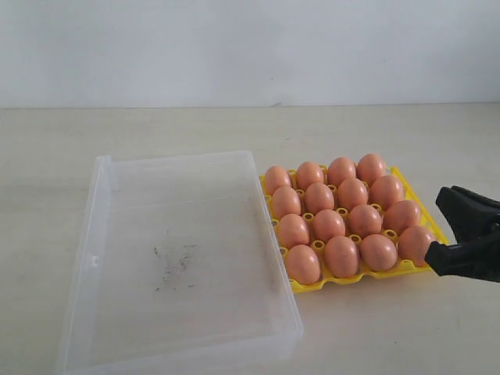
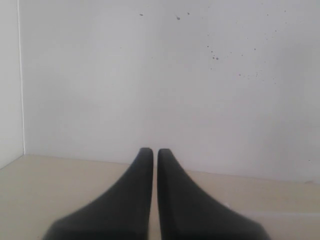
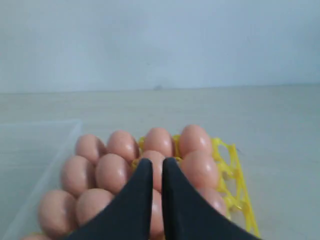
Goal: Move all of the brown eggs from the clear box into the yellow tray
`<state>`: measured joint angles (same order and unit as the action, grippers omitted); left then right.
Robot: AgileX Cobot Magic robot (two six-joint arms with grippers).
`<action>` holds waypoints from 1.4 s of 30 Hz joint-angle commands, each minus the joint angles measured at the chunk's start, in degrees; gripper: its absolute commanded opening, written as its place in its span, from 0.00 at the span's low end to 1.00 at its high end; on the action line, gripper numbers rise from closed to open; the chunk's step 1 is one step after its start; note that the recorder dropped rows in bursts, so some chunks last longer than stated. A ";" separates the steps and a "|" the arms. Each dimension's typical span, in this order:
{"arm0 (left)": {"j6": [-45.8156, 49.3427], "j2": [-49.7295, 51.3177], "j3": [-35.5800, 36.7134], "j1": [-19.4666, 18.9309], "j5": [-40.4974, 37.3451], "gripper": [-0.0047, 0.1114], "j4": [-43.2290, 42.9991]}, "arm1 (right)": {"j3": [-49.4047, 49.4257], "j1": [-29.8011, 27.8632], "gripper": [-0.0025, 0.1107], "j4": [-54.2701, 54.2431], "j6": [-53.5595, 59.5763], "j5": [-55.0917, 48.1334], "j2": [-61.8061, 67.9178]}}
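In the exterior view, the clear box [image 1: 180, 211] is lying on the table [image 1: 391, 336] with only dark smudges on its floor. The yellow tray [image 1: 336, 283] is sitting against its right wall, and brown eggs [image 1: 329, 225] are filling all sixteen cups. The right gripper [image 1: 453, 234] is hanging just beside the tray's near right corner.

In the left wrist view, the left gripper [image 2: 155, 152] is pointing at a pale wall [image 2: 160, 75], its fingers [image 2: 142, 175] pressed together on nothing.

In the right wrist view, the right gripper [image 3: 156, 162] is hovering by the eggs [image 3: 115, 172], its fingers together and holding nothing.
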<state>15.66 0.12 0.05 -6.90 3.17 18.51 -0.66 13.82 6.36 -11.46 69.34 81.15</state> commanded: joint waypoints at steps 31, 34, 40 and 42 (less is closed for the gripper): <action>0.31 -0.12 -0.05 0.08 -0.17 0.07 -0.23 | 0.66 -0.18 0.03 8.41 -1.48 -7.37 -16.85; 0.31 -0.12 -0.05 0.08 -0.17 0.07 -0.23 | -0.03 -0.08 0.03 11.14 -4.86 -33.42 -27.07; 0.31 -0.12 -0.05 0.08 -0.17 0.07 -0.23 | -2.84 -0.18 0.03 12.03 -7.07 -63.69 -51.11; 0.31 -0.12 -0.05 0.08 -0.17 0.07 -0.23 | -2.84 -0.18 0.03 12.15 -7.51 -65.00 -57.61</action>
<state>15.66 0.12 0.05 -6.90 3.17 18.51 -2.84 13.82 18.03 -18.27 9.45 32.06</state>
